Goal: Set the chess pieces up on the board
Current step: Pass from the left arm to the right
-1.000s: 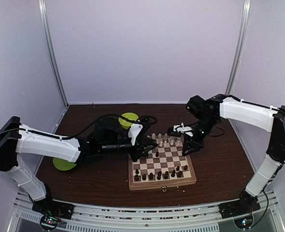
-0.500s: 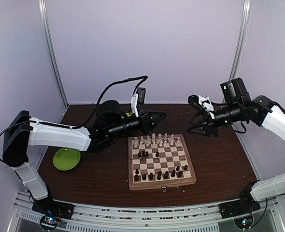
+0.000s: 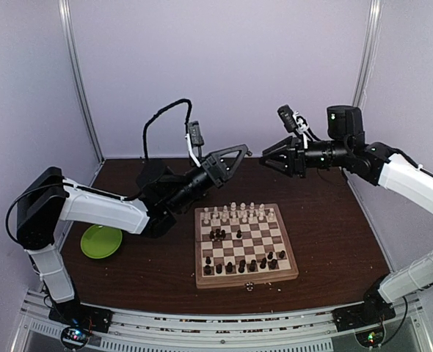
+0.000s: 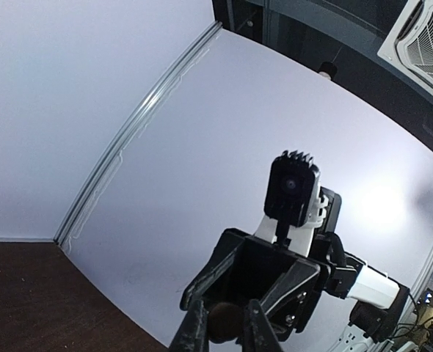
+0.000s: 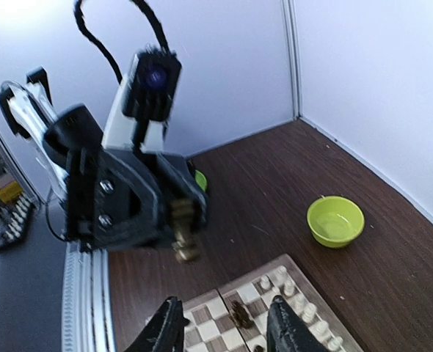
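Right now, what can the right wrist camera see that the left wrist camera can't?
Only the right wrist view shows the board, chess pieces standing on it, the lime-green bowl and the whole front of the left gripper. Only the left wrist view shows the whole front of the open right gripper and a ceiling vent. Both show the brown table, the pale wall and the chess piece pinched in the left gripper.

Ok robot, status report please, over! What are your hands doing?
Left gripper raised, shut on a chess piece. Right gripper open, empty, facing it. Board partly set. Nothing in the way.
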Motion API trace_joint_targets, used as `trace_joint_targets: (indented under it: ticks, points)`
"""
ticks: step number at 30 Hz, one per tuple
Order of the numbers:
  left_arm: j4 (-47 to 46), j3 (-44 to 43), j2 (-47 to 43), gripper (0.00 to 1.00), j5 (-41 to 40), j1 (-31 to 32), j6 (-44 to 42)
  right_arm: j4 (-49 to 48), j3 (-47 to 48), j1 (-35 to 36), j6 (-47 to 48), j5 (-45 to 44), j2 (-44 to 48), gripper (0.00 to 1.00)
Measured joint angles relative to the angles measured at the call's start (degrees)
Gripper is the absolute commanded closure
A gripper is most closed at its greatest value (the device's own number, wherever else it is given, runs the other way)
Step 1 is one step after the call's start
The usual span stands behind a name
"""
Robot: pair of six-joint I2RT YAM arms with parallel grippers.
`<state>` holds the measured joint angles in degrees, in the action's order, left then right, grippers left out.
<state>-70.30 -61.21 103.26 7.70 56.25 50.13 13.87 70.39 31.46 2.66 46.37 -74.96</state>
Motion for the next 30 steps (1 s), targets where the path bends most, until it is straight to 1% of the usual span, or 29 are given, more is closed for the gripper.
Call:
trace_joint_targets:
  ticks: [4, 7, 13, 15, 18, 24, 30]
  points:
    - [-2.43, 0.00, 0.90, 0.92, -0.37, 0.00, 1.38, -8.72, -0.07, 0.00, -8.85, 5.14, -0.63, 0.60]
    - [-3.89, 0.00, 0.90, 0.92, -0.46, 0.00, 2.10, -14.14, -0.09, 0.00, -13.77, 7.58, -1.29, 0.60]
    - [-6.45, 0.00, 1.97, 0.92, -0.50, 0.00, 3.39, -18.97, -0.28, 0.00, -19.76, 9.77, -3.69, 0.61]
    - [-6.51, 0.00, 2.36, 0.92, -0.50, 0.00, 3.69, -19.74, -0.50, 0.00, -20.87, 10.25, -4.07, 0.64]
    - [-6.84, 0.00, 2.84, 0.92, -0.50, 0.00, 4.20, -20.68, -0.52, 0.00, -22.21, 10.97, -4.35, 0.65]
    - [-7.82, -0.02, 2.89, 0.92, -0.50, 0.00, 4.63, -22.53, -0.68, 0.00, -24.15, 11.93, -4.96, 0.62]
    - [-8.41, -0.02, 2.89, 0.91, -0.52, 0.00, 4.66, -22.58, -1.97, 0.00, -23.89, 11.89, -5.03, 0.63]
